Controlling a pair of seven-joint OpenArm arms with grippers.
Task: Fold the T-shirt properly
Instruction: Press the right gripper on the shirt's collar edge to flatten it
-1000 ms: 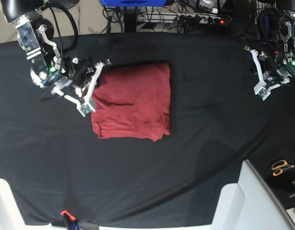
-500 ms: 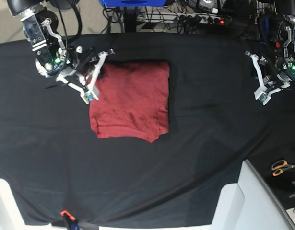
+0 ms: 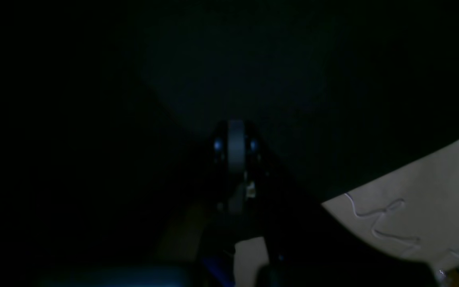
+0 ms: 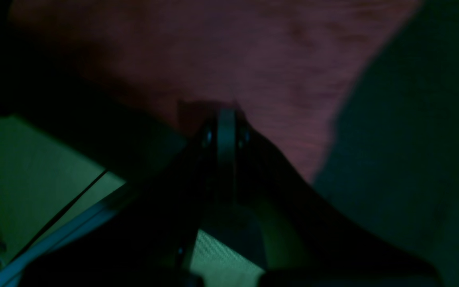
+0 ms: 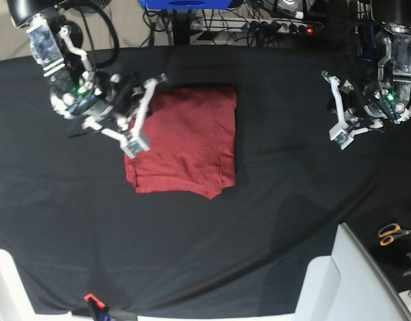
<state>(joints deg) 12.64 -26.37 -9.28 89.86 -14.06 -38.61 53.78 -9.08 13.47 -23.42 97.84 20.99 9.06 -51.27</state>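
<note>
Base view: right end effector (image 5: pixel 140 120) overlaps T-shirt (image 5: pixel 188 144) edge.

Base view bright, wrist views dim, blurred

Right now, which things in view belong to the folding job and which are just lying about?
Part of the job:
- T-shirt, red, folded into a rough rectangle on the black cloth sheet
- right pincer, shut, at the shirt's edge
- left pincer, shut, off to the side over bare cloth

Just lying about:
- scissors, orange-handled
- power strip and cables behind the table
</note>
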